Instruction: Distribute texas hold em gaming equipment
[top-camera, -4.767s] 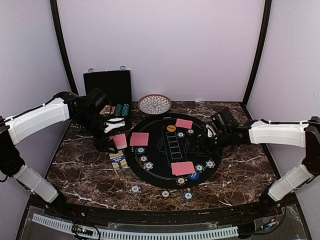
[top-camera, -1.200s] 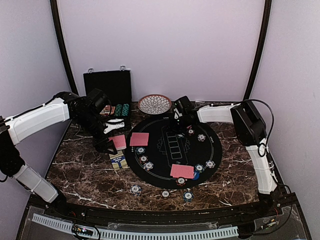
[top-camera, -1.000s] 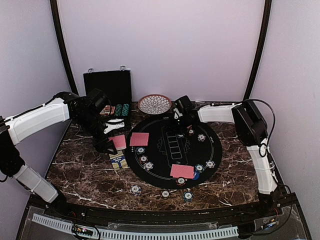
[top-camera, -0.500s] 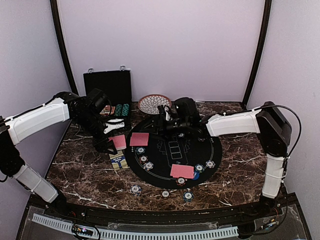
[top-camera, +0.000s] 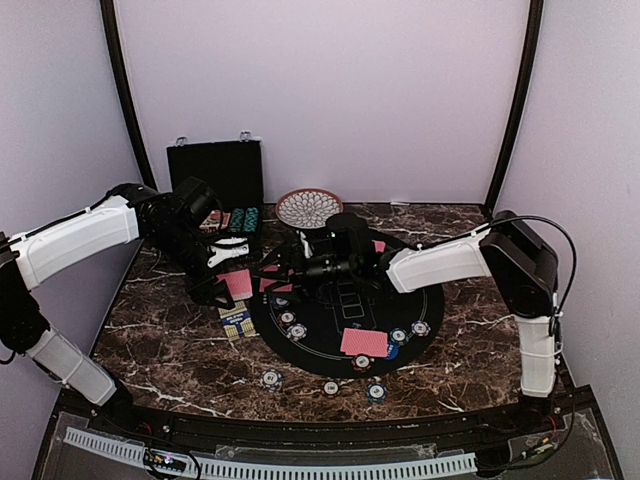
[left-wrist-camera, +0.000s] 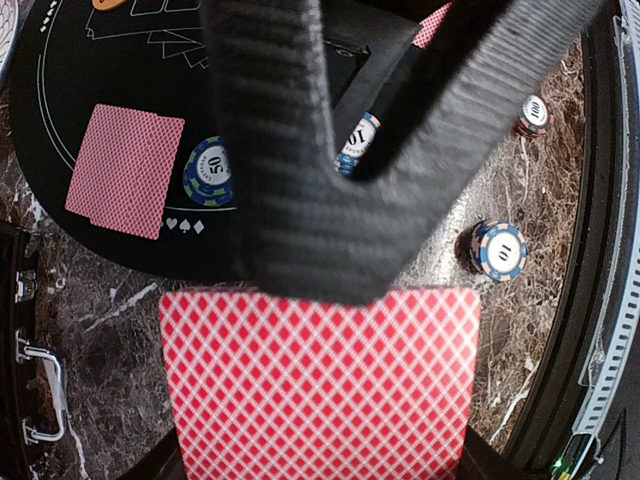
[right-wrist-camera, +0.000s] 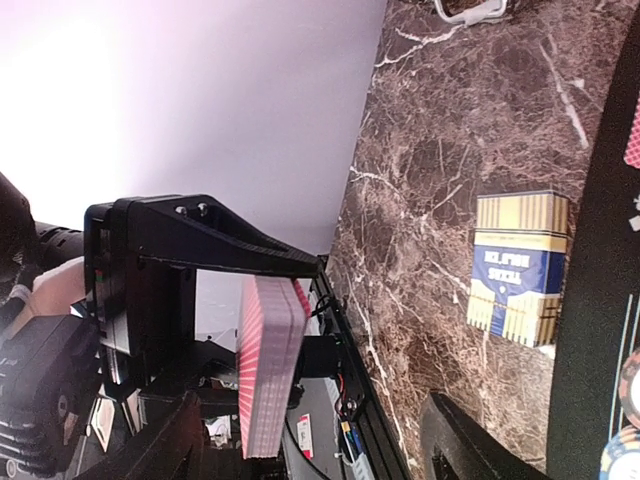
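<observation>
while the deck of red-backed cards (left-wrist-camera: 320, 385) is clamped in the left gripper (top-camera: 214, 287) above the marble table (top-camera: 480, 340), just left of the black round mat (top-camera: 320, 322), its thin edge is turned toward the right gripper (top-camera: 283, 262), whose fingers are spread with nothing between them. in the right wrist view the deck is seen ahead, roughly in line with that gap. a short leftward reach by the nearer right arm is judged to be called for, with one card to be separated from the stack.

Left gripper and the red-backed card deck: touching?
Touching. Left wrist view: left gripper fingers closed against the card deck, no gap. Right wrist view shows the stack pinched in it.
</observation>
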